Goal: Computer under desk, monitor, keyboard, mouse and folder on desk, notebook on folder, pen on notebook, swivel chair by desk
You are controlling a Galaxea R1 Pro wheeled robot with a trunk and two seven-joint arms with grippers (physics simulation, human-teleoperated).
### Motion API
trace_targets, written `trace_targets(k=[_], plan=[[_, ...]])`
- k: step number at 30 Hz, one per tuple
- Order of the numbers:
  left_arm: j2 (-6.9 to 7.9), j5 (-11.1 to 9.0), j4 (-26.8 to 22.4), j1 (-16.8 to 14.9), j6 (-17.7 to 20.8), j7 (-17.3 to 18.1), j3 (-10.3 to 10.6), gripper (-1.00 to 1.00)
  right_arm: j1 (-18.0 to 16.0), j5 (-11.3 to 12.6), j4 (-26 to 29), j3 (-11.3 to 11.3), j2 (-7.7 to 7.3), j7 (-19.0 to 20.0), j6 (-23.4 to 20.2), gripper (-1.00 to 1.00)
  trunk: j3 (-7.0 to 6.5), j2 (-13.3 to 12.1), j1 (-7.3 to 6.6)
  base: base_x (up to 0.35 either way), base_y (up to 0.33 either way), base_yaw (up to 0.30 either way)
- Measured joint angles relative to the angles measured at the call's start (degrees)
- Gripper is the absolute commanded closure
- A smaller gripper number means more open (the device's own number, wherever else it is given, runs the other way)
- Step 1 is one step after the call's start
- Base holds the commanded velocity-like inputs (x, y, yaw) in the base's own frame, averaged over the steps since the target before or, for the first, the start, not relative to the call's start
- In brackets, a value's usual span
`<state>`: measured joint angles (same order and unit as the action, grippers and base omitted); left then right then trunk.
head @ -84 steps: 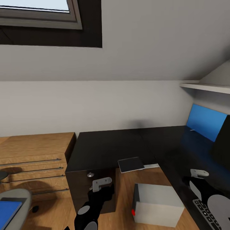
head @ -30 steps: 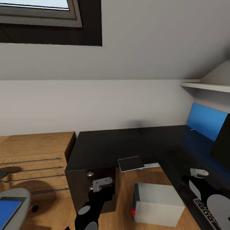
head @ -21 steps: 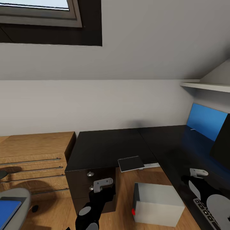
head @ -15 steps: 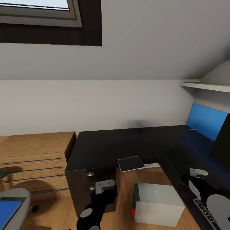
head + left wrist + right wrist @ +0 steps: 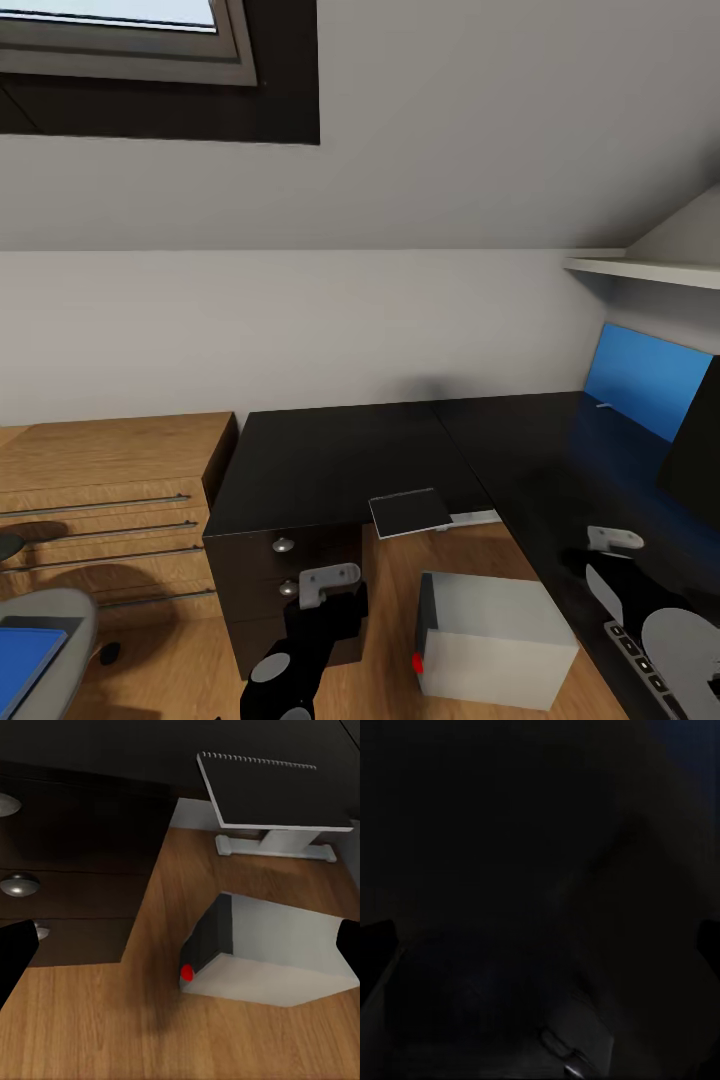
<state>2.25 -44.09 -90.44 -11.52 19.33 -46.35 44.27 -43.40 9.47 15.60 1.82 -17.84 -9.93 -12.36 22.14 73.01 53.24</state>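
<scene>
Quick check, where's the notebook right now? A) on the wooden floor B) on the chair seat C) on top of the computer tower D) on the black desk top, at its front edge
D: the notebook lies flat on the desk, overhanging its front edge, above and behind the computer on the floor.

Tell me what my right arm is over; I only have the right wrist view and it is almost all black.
Observer: In the head view your right arm hangs over the desk, above its glossy black top, with the keyboard close beside it.
Operator: Where is the notebook?
Observer: The notebook lies at the front edge of the black surface, partly overhanging the floor, with the computer on the floor below and nearer to you.
Operator: And the folder?
Observer: The folder lies on the swivel chair seat, far over on your left.
</scene>
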Motion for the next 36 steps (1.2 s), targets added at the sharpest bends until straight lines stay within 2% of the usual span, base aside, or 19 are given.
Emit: trace_targets(k=[4,12,16,21,25,27,29,30,32,34,35,36], plan=[[0.00,0.03,0.00,0.00,0.00,0.00,0.03,-1.00,0.00,0.01,0.00,0.00,0.46,1.97,0.03,-1.00,0.00,0.00,0.00,0.000,0.000,0.000],[0.00,0.04,0.00,0.00,0.00,0.00,0.09,-1.00,0.00,0.03,0.06,0.00,0.66,2.52,0.07,-1.00,0.00,0.00,0.00,0.000,0.000,0.000],[0.00,-0.01,0.00,0.00,0.00,0.00,0.11,-1.00,0.00,0.09,1.55,-0.13,1.65,3.03,0.04,-1.00,0.00,0.00,0.00,0.000,0.000,0.000],[0.00,-0.05,1.24,0.00,0.00,0.07,0.04,-1.00,0.00,0.08,3.69,-0.24,2.54,7.93,0.04,-1.00,0.00,0.00,0.00,0.000,0.000,0.000],[0.00,0.00,1.71,0.00,0.00,0.08,0.01,-1.00,0.03,0.04,4.56,-0.27,3.38,8.90,0.02,-1.00,0.00,0.00,0.00,0.000,0.000,0.000],[0.00,0.00,1.89,0.00,0.00,0.09,0.01,-1.00,0.15,-0.04,7.00,-0.29,4.32,9.05,-0.07,-1.00,0.00,0.00,0.00,0.000,0.000,0.000],[0.00,0.02,2.00,0.00,0.00,0.09,0.00,-1.00,1.98,-0.15,16.16,-0.34,6.13,7.76,-1.09,-1.00,0.00,0.00,0.00,0.000,0.000,0.000],[0.00,0.03,2.00,0.00,0.00,0.09,0.00,-1.00,2.57,-0.19,17.35,-0.35,6.45,7.20,-1.41,-1.00,0.00,0.00,0.00,0.000,0.000,0.000],[0.00,0.04,2.01,0.00,0.00,0.09,0.00,-1.00,4.41,-0.13,20.69,-0.30,7.50,4.79,-2.44,-1.00,0.00,0.00,0.00,0.000,0.000,0.000],[0.00,0.04,2.02,0.00,0.00,0.03,0.00,-1.00,6.31,-0.06,24.31,-0.25,9.25,1.75,-3.30,-1.00,0.00,0.00,0.00,0.000,0.000,0.000],[0.03,0.01,2.04,-0.01,0.00,-0.04,-0.10,-1.00,8.72,-0.18,27.88,-0.13,12.13,-1.30,-3.90,-1.00,0.01,0.00,0.00,0.000,0.000,0.000],[0.04,0.00,2.05,0.00,0.00,-0.05,-0.15,-1.00,9.29,-0.28,28.54,-0.10,13.11,-1.86,-4.01,-1.00,0.00,0.00,0.00,0.000,0.000,0.000]])
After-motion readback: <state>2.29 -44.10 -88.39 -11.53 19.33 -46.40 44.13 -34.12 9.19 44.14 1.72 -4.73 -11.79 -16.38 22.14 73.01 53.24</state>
